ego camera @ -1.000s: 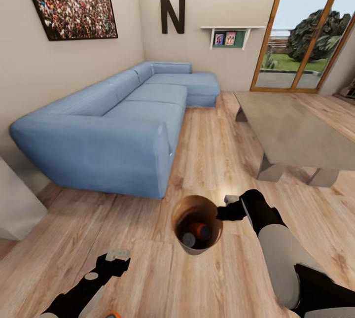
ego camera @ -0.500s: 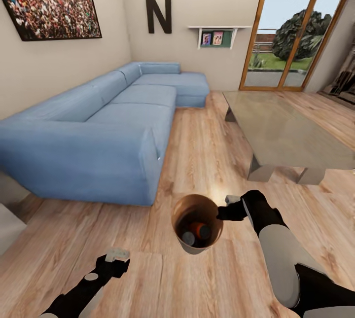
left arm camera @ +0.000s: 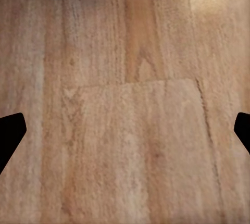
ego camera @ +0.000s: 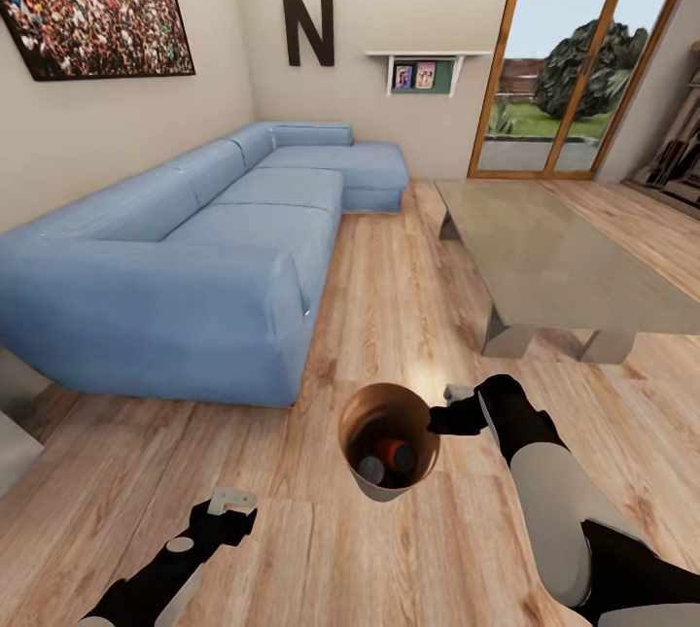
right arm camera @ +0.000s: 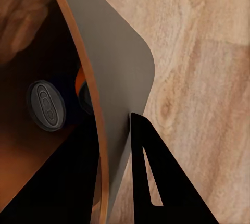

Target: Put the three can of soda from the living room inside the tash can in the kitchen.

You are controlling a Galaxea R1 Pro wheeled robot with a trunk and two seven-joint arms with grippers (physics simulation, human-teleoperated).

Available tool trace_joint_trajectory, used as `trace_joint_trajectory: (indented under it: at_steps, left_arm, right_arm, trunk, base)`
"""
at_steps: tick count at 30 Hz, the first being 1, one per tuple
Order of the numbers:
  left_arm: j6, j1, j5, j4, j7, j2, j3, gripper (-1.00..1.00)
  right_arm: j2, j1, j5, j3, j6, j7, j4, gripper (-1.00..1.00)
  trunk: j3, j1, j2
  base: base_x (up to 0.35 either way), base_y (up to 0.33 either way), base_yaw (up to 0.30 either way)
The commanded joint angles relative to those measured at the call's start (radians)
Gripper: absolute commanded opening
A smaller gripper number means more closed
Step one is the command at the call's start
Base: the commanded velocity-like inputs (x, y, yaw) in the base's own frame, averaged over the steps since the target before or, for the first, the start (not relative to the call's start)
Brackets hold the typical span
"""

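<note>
While you face the living room, your right gripper [ego camera: 445,410] is clamped on the rim of the bin [ego camera: 389,486], one finger [right arm camera: 161,182] outside the grey wall and the other inside, as the right wrist view shows. The bin hangs above the wood floor [ego camera: 408,277] at 6 o'clock in the head view, just ahead of your trunk. Inside it you can see an orange can [ego camera: 397,455] and a dark can [ego camera: 370,470] with a grey top lying close together at the bottom; whether a third one is under them you cannot tell. The right wrist view shows the grey top [right arm camera: 46,105] of the dark can against the brown inner wall.

Your left gripper [ego camera: 231,504] sits at 7 o'clock, spread wide and holding nothing, its finger tips at the two edges of the left wrist view over bare floor.

The blue sofa [ego camera: 194,267] runs from 9 o'clock up toward 12. The letter N [ego camera: 308,27] hangs on the wall at 12 o'clock. The grey coffee table [ego camera: 554,262] stands at 2 o'clock, well apart from the bin.
</note>
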Motion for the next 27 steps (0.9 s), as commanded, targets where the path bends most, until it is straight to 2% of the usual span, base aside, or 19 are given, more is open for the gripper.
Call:
trace_joint_trajectory:
  at_steps: [1,27]
  left_arm:
    - [0.000,0.000,0.000,0.000,0.000,0.000,0.000,1.00]
    - [0.001,0.000,0.005,0.008,0.000,-0.001,0.004,1.00]
  right_arm:
    - [0.000,0.000,-0.027,-0.002,0.009,0.005,0.000,-1.00]
    - [0.000,0.000,-0.027,-0.002,0.009,0.005,0.000,-1.00]
  trunk:
    - [0.000,0.000,0.000]
    - [0.000,0.000,0.000]
  base:
    - [0.000,-0.001,0.000]
    - [-0.002,0.000,0.000]
